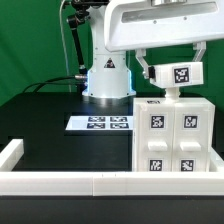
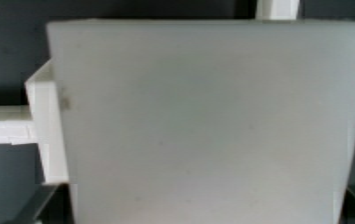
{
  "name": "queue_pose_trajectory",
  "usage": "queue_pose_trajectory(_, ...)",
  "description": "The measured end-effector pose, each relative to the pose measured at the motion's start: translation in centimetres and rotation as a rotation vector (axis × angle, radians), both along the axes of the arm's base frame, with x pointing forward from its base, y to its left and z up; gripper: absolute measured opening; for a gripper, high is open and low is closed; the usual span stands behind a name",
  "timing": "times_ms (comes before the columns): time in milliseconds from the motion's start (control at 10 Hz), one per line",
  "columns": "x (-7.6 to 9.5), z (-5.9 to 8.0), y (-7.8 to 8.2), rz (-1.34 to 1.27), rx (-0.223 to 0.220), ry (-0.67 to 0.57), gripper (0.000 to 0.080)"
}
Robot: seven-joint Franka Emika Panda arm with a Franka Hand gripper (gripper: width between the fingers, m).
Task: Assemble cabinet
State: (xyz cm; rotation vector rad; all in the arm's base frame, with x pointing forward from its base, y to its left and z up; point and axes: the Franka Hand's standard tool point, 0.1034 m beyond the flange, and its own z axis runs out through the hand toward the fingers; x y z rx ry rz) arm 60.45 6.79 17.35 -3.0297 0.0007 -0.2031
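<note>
The cabinet body (image 1: 170, 135), a large white box with several square tags on its front, stands at the exterior view's right near the front rail. Right above it, my gripper (image 1: 176, 72) holds a smaller white panel block (image 1: 180, 73) that bears one tag. The block's lower edge is close over the body's top. In the wrist view the block (image 2: 192, 100) fills most of the picture. The dark fingertips (image 2: 32, 205) show at either side of it, and my gripper (image 2: 195, 212) is closed against its sides. Whether the block touches the body is hidden.
The marker board (image 1: 103, 123) lies flat on the dark table in front of the robot base (image 1: 107, 80). A low white border rail (image 1: 60, 182) runs along the front and turns up the exterior view's left side (image 1: 10, 152). A green backdrop stands behind.
</note>
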Motion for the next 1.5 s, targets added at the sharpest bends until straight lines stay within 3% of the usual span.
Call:
queue_pose_trajectory(900, 0.8, -0.3, -0.2, -0.001, -0.005, -0.062, 0.0561)
queue_pose_trajectory(1500, -1.8, -0.6, -0.6, -0.134, 0.015, 0.034, 0.0561)
